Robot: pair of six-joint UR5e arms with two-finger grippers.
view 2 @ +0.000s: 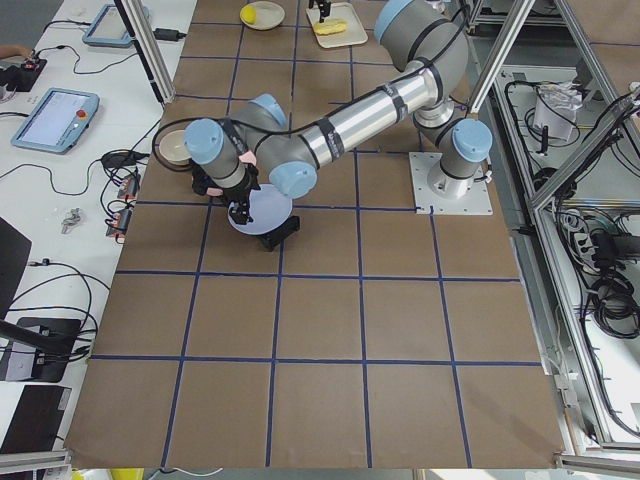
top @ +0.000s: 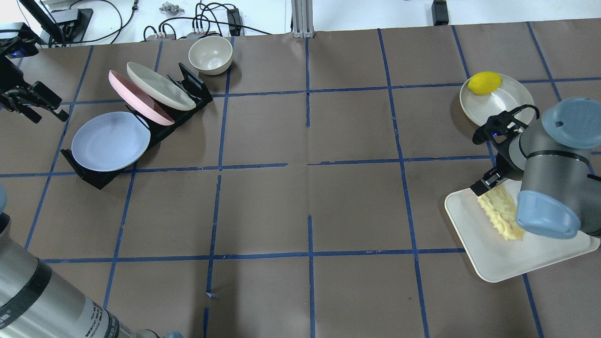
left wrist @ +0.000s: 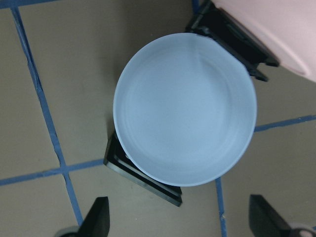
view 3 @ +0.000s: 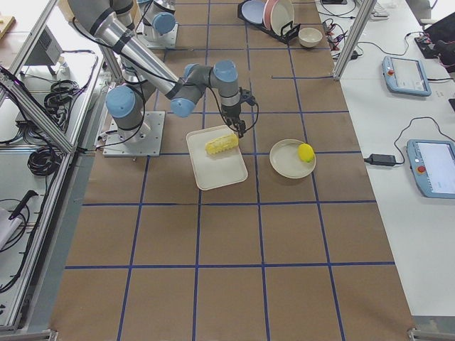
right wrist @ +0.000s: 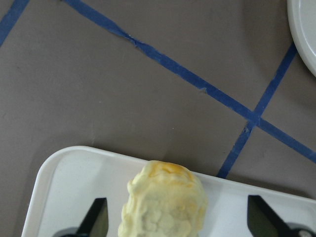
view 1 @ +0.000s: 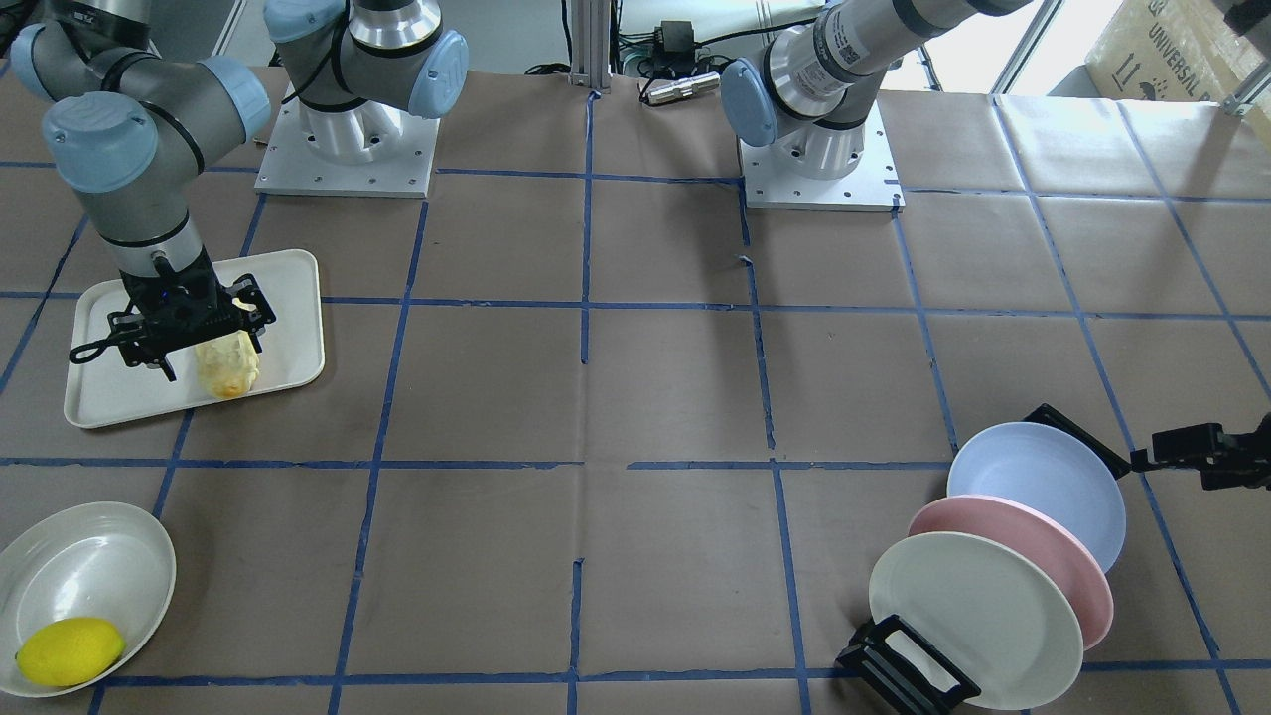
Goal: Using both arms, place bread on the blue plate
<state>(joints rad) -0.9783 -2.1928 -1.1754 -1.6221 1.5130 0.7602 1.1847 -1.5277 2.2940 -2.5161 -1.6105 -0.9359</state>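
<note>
The bread (view 1: 228, 365) lies on a cream tray (view 1: 288, 288) on the robot's right side; it also shows in the overhead view (top: 500, 213) and the right wrist view (right wrist: 163, 202). My right gripper (view 1: 209, 353) is open, low over the bread's end, with one finger on each side of it and not touching. The blue plate (view 1: 1038, 487) leans in the end slot of a black rack (view 1: 899, 670); it also shows in the overhead view (top: 110, 141) and the left wrist view (left wrist: 185, 113). My left gripper (top: 47, 110) is open and empty.
A pink plate (view 1: 1077, 581) and a cream plate (view 1: 973, 616) stand in the same rack behind the blue one. A lemon (view 1: 70, 650) lies on a cream plate (view 1: 89, 556) near the tray. A cream bowl (top: 210, 55) stands beyond the rack.
</note>
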